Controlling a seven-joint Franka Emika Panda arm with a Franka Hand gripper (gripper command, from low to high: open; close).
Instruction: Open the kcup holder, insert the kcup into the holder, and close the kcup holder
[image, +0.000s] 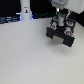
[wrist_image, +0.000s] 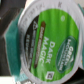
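Mostly overhead: you have the arm parked directly above the kcup holder, so what matters next is vertical alignment, not any sideways reach.

Exterior view, gripper: your gripper hangs at the upper right of this view, just above the black box (the picture is small and soft, so read the gap with care).
Exterior view, kcup: a small white and green shape sits between the fingers, which looks like the kcup carried with its axis upright.
Exterior view, kcup holder: the box stands on the white table with its front toward the camera; the drawer appears pulled out, though I cannot tell for sure at this size.
Exterior view, bystander: a white robot arm's base column stands well apart, toward the exterior view's left.

Wrist view, kcup: the green foil lid fills the frame, face-on to the camera, printed "DARK MAGIC".
Wrist view, grip: the pod sits that close to the lens because it is clamped in your fingers, which are closed around it; a teal finger pad shows plainly down the left edge.
Wrist view, target: the slots are hidden behind the pod, so you should judge descent from the exterior view.
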